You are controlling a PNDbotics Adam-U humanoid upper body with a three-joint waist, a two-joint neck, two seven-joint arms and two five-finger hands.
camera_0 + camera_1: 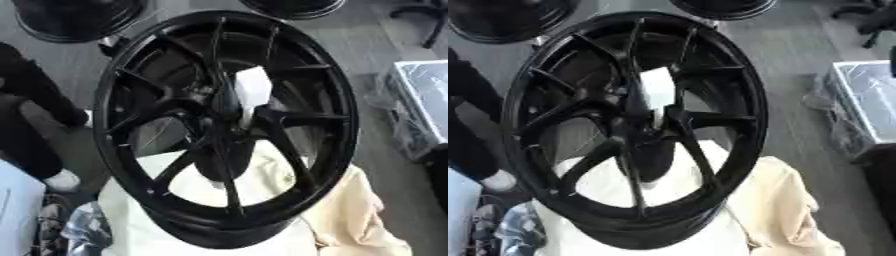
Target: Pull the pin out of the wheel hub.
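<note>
So the black wheel hub (226, 131) sits tilted on a cream cloth (350, 215), its open face toward the camera. The pin (251, 92) is a white block-headed thing stuck in at the centre where the spokes meet, long axis running roughly up-down in the view, fat head up, thin shaft pointing down into the hub. Neither hand shows anywhere, so can't tell what the fingers are doing.
</note>
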